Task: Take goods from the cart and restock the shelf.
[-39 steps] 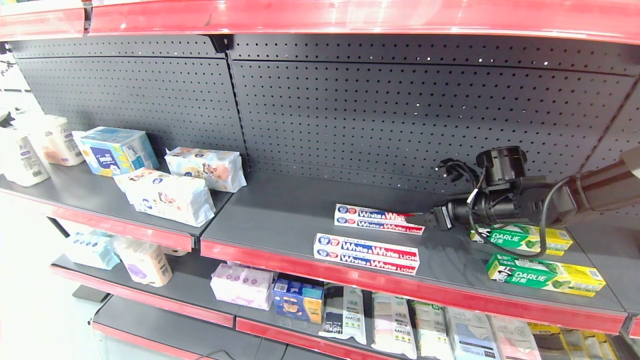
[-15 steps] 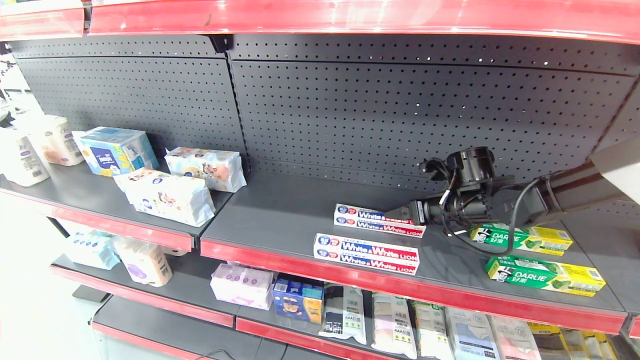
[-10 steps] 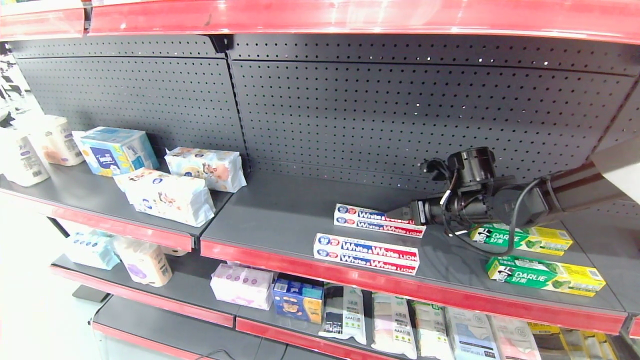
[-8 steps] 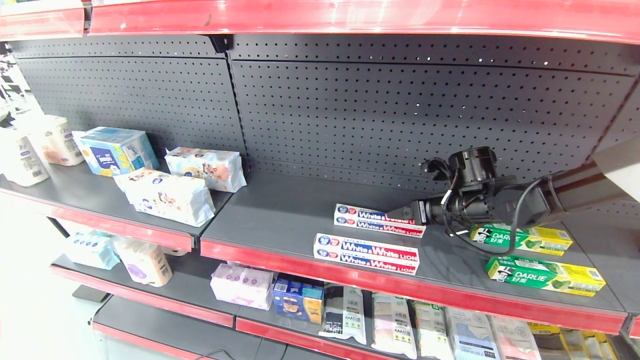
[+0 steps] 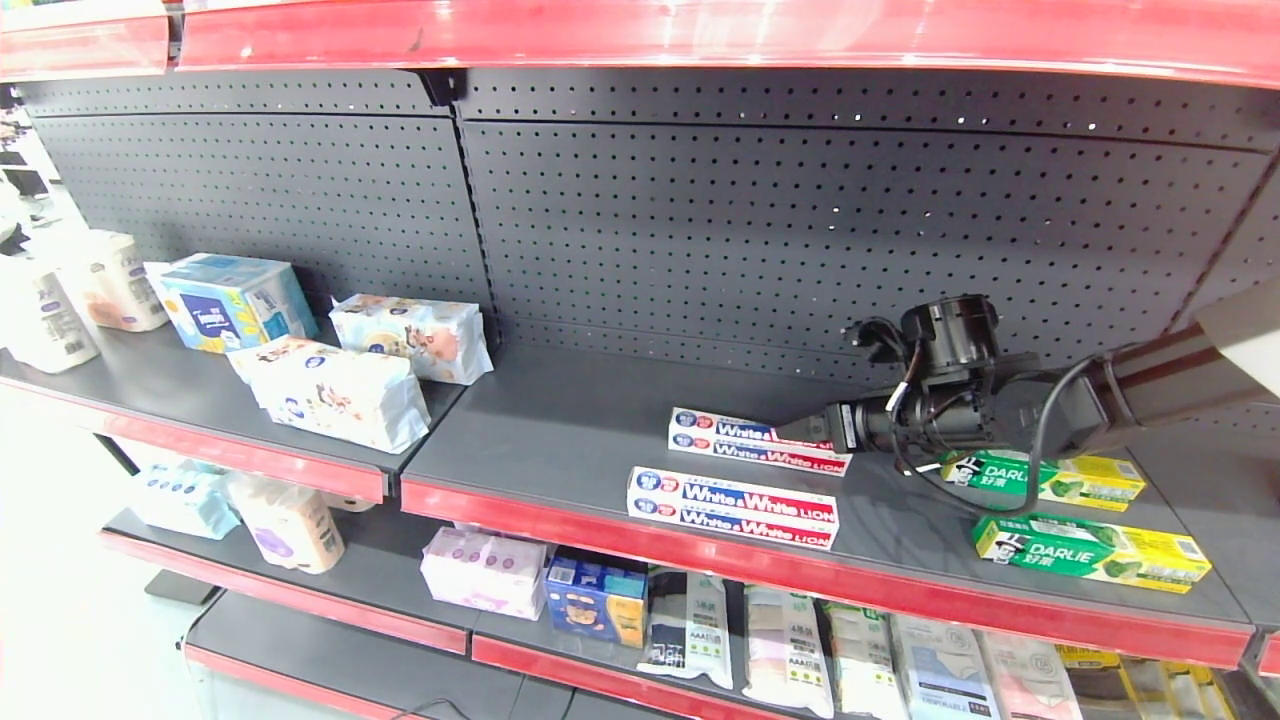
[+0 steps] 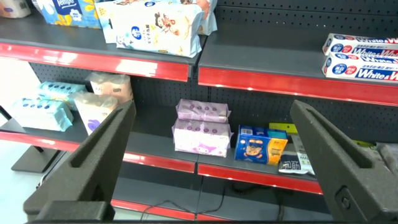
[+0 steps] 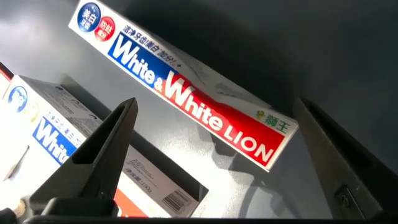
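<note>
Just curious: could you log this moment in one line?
right gripper: open, over rear toothpaste box | left gripper: open, empty

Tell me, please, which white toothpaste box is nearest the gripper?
The rear white box, beside the right gripper; the front white box lies at the edge.

We're seeing a white-red-blue toothpaste box (image 5: 733, 507), green-yellow boxes (image 5: 1090, 548), a grey red-edged shelf (image 5: 560, 420), a dotted black backboard (image 5: 800, 220).
</note>
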